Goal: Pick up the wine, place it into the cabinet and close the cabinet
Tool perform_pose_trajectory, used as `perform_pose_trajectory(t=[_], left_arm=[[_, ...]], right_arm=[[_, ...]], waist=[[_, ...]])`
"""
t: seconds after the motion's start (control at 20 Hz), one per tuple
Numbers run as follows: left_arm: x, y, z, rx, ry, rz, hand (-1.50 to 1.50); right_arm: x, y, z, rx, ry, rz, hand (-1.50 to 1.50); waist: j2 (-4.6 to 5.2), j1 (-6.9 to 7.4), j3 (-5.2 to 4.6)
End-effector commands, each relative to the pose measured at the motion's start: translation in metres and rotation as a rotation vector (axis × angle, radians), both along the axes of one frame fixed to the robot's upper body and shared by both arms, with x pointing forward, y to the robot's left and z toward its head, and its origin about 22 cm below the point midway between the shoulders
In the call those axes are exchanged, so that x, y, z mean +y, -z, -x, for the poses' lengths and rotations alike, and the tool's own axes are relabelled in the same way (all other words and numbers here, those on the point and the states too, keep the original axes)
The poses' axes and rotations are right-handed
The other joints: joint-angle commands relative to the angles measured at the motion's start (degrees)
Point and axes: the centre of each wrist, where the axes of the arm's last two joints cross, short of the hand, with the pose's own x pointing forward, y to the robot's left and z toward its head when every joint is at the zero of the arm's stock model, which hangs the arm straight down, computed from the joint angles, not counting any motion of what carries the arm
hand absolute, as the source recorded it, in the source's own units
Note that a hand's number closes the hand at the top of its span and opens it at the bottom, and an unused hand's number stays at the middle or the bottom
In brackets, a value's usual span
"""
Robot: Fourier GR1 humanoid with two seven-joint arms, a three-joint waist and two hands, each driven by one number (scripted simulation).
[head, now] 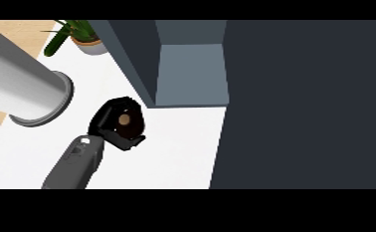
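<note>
Grey forearm comes in from the lower edge to the left hand, whose fingers are clenched round the wine. Only its brown round top shows, and any label is hidden. It is over the white counter, just before the open cabinet. A grey cylinder and a potted plant are to the left.

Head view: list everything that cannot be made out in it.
- The wine: only a brown round spot shows; the left hand, curled round it, hides the rest.
- The right hand: outside the view.
- The grey cylinder: cut off by the left edge.
- The potted plant: its top is cut off by the upper edge.
- The cabinet: a dark panel covers whatever lies to the right.
</note>
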Motion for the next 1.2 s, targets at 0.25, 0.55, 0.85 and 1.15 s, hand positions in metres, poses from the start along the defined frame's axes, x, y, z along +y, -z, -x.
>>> perform_pose_trajectory(t=[0.25,0.55,0.85,1.15], left_arm=[[-0.022,0.026,0.040,-0.126,-0.360,0.020,1.50],[-0.052,-0.013,0.029,-0.287,-0.356,0.077,1.50],[-0.082,-0.056,0.044,-0.239,-0.271,0.142,1.50],[-0.132,-0.116,0.044,-0.224,-0.240,0.215,1.50]], right_arm=[[-0.003,0.005,0.025,0.039,-0.061,0.000,-1.50],[-0.012,0.006,0.023,0.025,-0.039,-0.013,-1.50],[-0.012,-0.010,0.009,0.038,-0.043,-0.010,-1.50],[-0.006,0.000,0.002,0.041,-0.062,-0.034,-1.50]], waist=[[-0.67,1.38,0.10],[-0.47,1.56,0.17],[-0.70,1.73,0.13],[-0.30,1.16,0.09]])
